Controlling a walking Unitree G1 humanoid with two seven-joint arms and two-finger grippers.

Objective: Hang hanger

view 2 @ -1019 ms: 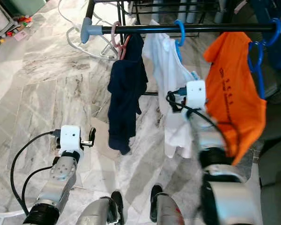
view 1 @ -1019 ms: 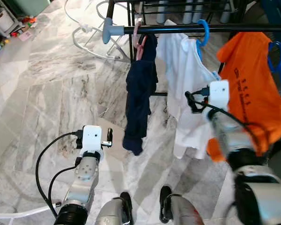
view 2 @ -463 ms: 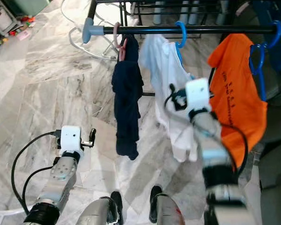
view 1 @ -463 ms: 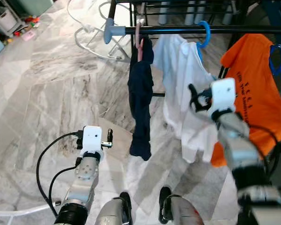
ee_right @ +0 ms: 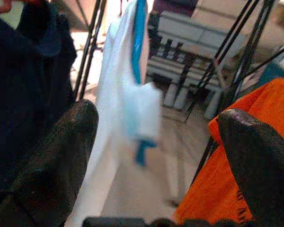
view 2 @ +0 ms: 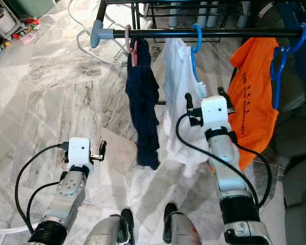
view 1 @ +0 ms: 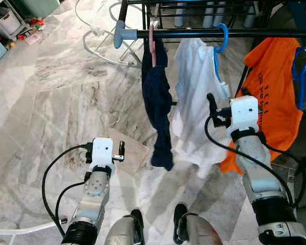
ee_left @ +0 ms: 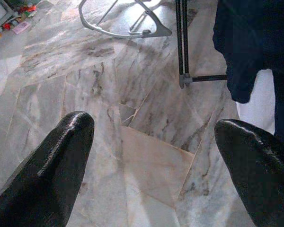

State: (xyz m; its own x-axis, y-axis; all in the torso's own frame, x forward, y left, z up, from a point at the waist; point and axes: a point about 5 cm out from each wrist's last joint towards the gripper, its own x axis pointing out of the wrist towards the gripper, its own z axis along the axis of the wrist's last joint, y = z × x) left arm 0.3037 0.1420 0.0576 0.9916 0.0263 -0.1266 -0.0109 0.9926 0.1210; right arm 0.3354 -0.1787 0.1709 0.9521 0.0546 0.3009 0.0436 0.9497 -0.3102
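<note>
A black rail (view 1: 194,33) crosses the top of the view. On it hang a pink hanger (view 1: 152,40) with a navy garment (view 1: 160,102), a blue hanger (view 1: 222,37) with a white shirt (view 1: 196,87), and another blue hanger (view 1: 299,61) with an orange shirt (view 1: 275,97). My right gripper (ee_right: 156,156) is raised between the white and orange shirts, below the rail, open and holding nothing. In the right wrist view the white shirt (ee_right: 128,104) and its blue hanger (ee_right: 139,42) lie ahead of the fingers (ee_right: 61,156). Low on the left, my left gripper (ee_left: 151,156) stands open over the floor.
A white wire frame (view 1: 99,35) lies on the marble floor behind the rail's grey end cap (view 1: 122,34). Black rack legs (ee_left: 181,42) stand behind the navy garment. Storage boxes (view 1: 2,20) sit at the far left. My feet (view 1: 158,224) are at the bottom.
My right arm has moved a little and risen, its gripper still beside the white shirt. The navy garment and the white shirt have swung. My left arm has not moved.
</note>
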